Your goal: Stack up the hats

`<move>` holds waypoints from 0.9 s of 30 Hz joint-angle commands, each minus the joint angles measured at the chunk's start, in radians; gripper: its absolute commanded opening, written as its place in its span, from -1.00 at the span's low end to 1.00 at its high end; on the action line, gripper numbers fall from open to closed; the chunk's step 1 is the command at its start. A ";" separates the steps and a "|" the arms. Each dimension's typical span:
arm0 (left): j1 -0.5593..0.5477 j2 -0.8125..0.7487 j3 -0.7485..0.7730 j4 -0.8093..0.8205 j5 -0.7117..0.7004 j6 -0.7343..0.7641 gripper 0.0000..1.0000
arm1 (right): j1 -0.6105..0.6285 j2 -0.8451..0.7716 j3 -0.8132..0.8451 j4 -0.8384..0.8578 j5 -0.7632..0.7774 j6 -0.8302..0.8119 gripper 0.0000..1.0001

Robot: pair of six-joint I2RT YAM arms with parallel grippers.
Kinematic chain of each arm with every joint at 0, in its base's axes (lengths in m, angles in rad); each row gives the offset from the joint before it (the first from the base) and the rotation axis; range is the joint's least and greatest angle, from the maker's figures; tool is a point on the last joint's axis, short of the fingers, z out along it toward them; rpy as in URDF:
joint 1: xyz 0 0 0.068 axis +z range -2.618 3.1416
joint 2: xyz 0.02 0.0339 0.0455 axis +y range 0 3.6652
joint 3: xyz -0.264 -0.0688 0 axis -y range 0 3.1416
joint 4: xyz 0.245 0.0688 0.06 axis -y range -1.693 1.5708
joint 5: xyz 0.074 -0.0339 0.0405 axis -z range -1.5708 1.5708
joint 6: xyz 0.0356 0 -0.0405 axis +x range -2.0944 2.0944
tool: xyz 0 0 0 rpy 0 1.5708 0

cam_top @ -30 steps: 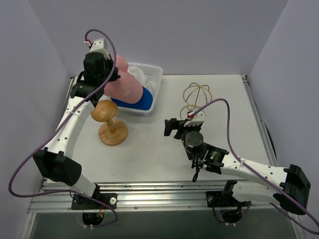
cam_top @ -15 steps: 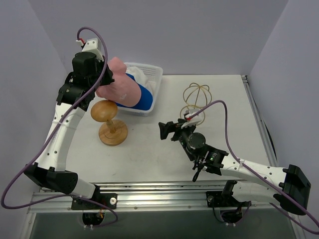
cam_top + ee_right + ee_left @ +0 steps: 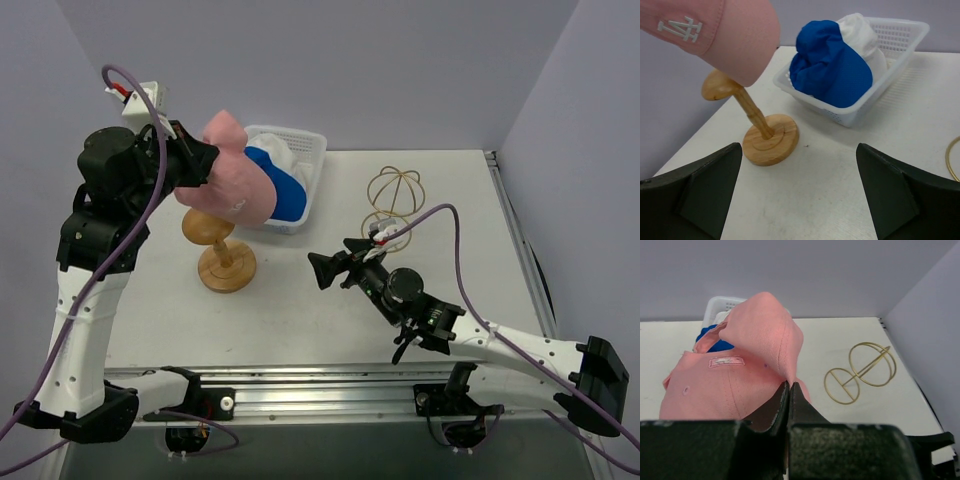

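The left gripper (image 3: 203, 161) is raised at the left of the table (image 3: 330, 330), its jaws shut tight on a fold of the pink cap (image 3: 236, 186). The rest of the cap hangs ahead of and below the fingertips, with its crown bulging away from them.

Directly under the hanging cap stands the wooden stand (image 3: 224, 254), whose round knob is partly hidden by the pink fabric. Whether cap and knob touch cannot be told. The step in hand appears to be setting this cap on the knob as the bottom of the stack. To do that well, the hollow of the crown should come squarely over the knob before the jaws descend. The pinch should open only once the fabric rests on the wood, or the cap may slide off one side.

Just beyond the stand, the basket (image 3: 309, 141) holds the blue cap (image 3: 283, 190) with the white hat (image 3: 283, 152) behind it. Both are to the right of the left jaws.

The right gripper (image 3: 322, 270) is raised above the table with its jaws spread wide and gripping nothing. It faces the stand and basket, which lie ahead of it and apart from it. It could best move in to grasp the cap's free side and help place it. The gold wire frame (image 3: 394, 198) sits behind it.
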 commanded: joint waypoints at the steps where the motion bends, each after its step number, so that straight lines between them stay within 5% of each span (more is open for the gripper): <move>1: -0.003 -0.038 -0.032 0.095 0.153 -0.055 -0.95 | 0.005 -0.043 0.044 0.081 -0.147 0.006 0.86; 15: -0.002 -0.145 -0.197 0.304 0.469 -0.302 -0.95 | 0.003 0.107 0.188 0.174 -0.243 0.099 0.78; 27: -0.002 -0.202 -0.205 0.292 0.487 -0.314 -0.95 | 0.002 0.165 0.199 0.199 -0.249 0.064 0.79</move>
